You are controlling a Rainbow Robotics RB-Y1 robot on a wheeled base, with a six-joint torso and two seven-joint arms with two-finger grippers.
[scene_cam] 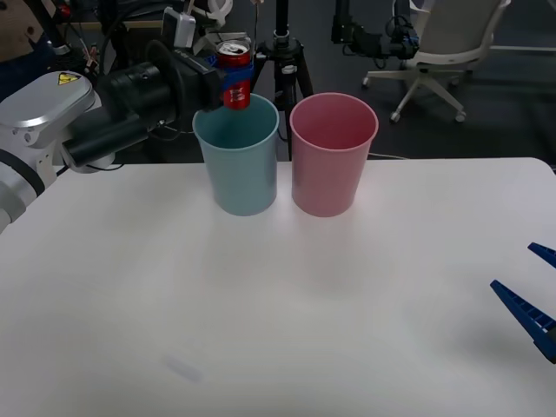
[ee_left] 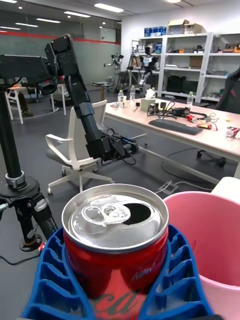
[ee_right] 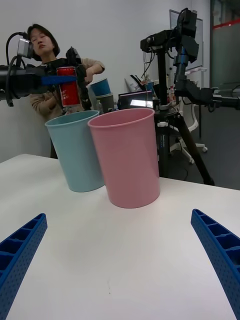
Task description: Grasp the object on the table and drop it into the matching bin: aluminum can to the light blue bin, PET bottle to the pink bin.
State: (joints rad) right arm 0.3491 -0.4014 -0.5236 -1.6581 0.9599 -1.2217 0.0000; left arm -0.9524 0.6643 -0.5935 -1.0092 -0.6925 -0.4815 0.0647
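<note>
Aluminum can (scene_cam: 234, 76): clamped upright by left gripper (scene_cam: 233, 80), apparently above light blue bin (scene_cam: 237, 156); release outstanding. Right gripper (ee_right: 120, 260): parked, spread, nothing held.

Can's (ee_left: 116, 240) base visible below fingers (ee_left: 175, 280)

Beyond the work area lies a dark grey floor (scene_cam: 486, 95), where a white swivel chair (scene_cam: 443, 48) stands at about one o'clock and a black tripod (scene_cam: 282, 52) rises at twelve. In the left wrist view, a long pale desk (ee_left: 200, 127) carries a keyboard (ee_left: 177, 126), bottles and clutter, with the same white office chair (ee_left: 82, 150) before it and trailing cables on the floor. White shelving (ee_left: 200, 60) with boxes lines the far wall, and ceiling strip lights (ee_left: 107, 7) glow overhead.
</note>
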